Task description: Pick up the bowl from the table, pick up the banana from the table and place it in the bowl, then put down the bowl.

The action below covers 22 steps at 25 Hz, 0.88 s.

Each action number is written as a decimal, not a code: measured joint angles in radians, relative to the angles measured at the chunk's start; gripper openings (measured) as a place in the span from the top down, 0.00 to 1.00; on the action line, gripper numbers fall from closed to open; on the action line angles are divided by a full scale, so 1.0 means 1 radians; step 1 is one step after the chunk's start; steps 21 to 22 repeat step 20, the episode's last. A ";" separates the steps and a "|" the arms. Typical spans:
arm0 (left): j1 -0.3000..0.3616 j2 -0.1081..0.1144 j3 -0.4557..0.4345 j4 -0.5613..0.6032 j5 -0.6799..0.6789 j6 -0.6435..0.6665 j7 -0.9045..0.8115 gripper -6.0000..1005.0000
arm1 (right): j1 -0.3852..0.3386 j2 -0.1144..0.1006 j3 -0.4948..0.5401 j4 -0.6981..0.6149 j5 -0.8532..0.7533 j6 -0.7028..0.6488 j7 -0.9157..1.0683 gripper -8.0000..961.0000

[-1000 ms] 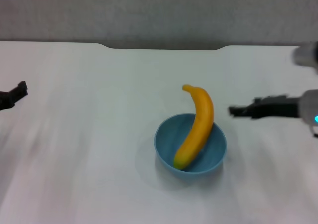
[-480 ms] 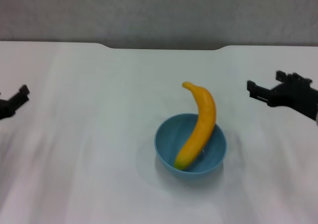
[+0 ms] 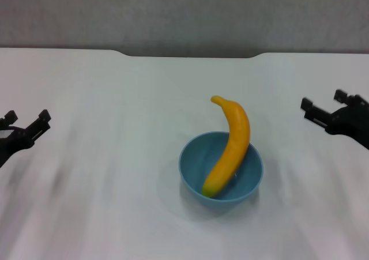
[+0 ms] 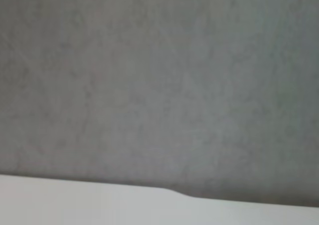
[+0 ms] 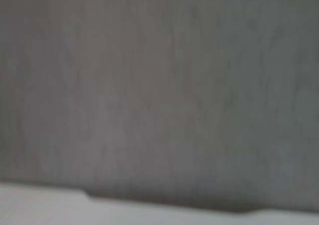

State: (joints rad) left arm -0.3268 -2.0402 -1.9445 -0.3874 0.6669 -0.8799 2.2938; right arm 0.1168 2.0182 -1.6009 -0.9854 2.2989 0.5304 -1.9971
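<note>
The bowl [image 3: 221,169] stands on the table [image 3: 115,98] a little toward the right of the middle and nearer the front edge than the far one, with the banana [image 3: 229,146] propped in it — its lower end down in the hollow, its upper end with the small tip leaning out over the far rim. Both grippers are well apart from it. The left gripper [image 3: 24,122] hangs by the table's left edge, its two dark fingers spread with a clear gap and nothing between them. The right gripper [image 3: 323,101] hangs by the right edge, somewhat farther back, its fingers likewise parted and empty. The bowl lies between the two, closer to the right one.

The bowl is round, deep and plain, a glossy light blue with a smooth wall. The banana is curved, smooth-skinned, yellow-orange, and longer than the bowl is wide. The tabletop is flat matte white, with a shallow notch [image 3: 190,55] cut in its far edge; both wrist views show only that far edge against a grey wall [image 4: 159,75].
</note>
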 joint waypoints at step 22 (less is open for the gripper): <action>-0.001 -0.011 0.003 0.062 -0.022 -0.090 0.171 0.12 | 0.171 -0.005 0.003 0.494 0.468 0.343 -0.355 0.08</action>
